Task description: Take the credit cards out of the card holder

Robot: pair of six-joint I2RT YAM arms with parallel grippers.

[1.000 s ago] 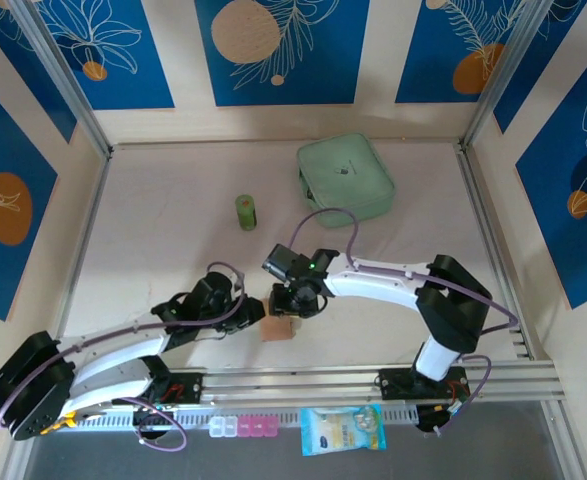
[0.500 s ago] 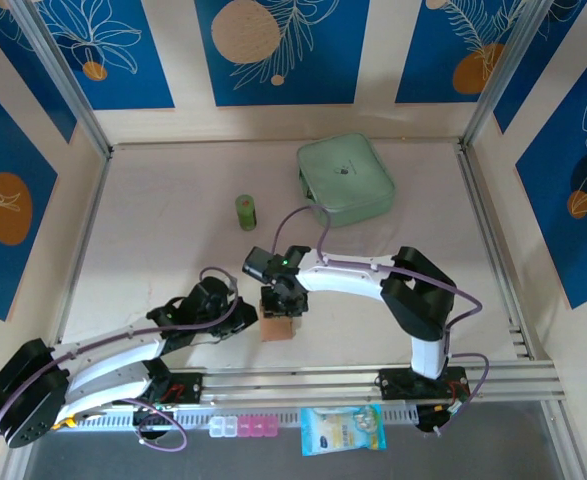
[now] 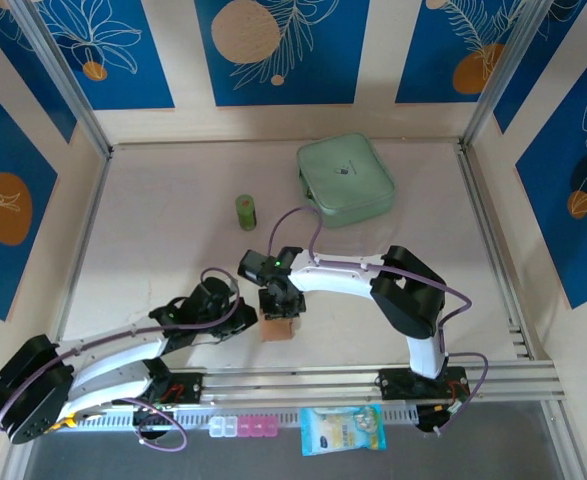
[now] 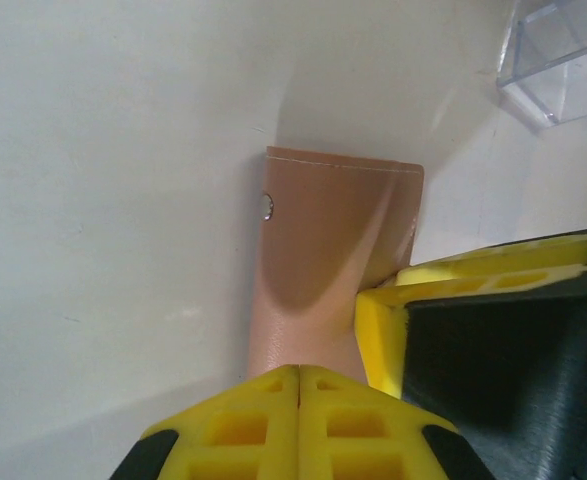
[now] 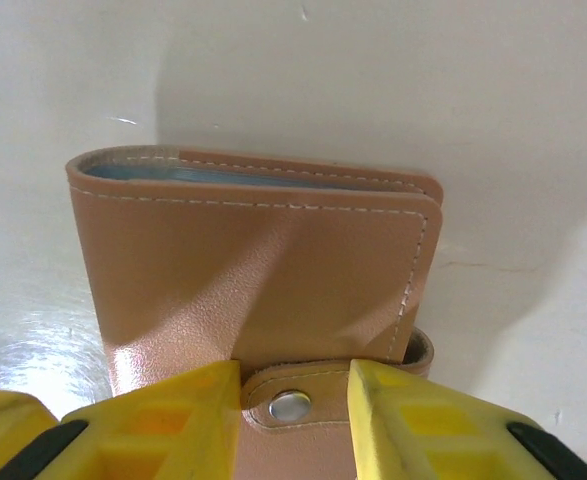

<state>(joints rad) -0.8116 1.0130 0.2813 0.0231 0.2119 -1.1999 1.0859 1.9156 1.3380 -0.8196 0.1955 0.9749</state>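
Right wrist view: card holder (image 5: 253, 270) lies shut and flat on the table (image 5: 493, 110). It sits at the near middle, just ahead of the arm bases. A thin blue-grey strip shows at its far open edge, likely the credit cards (image 5: 223, 178) seen edge-on. None are out yet.

Right gripper (image 5: 293, 390) has its jaws part-way apart, one on each side of the clasp tab (image 5: 318, 395), tight against its edges, with the snap (image 5: 290, 406) between them. Can't tell if they actually bite the tab.

Left gripper (image 4: 299, 385), in the left wrist view, has its jaws pressed together with no gap, at the holder's near end. Whether it pinches a leather edge or only pins the holder down, can't tell.

Step, by my read: unclasping, the very start of the task. Next move calls for popping the snap and lifting the flap while the other claw keeps the body from sliding. The leather is thin and slippery, so the tab could slip free.

Hidden: inner slots, card count, and the holder's near end under the left fingers. In the top external view the right gripper covers the far part of the holder. A clear plastic box (image 4: 563, 50) is cut off at the left wrist frame's corner.
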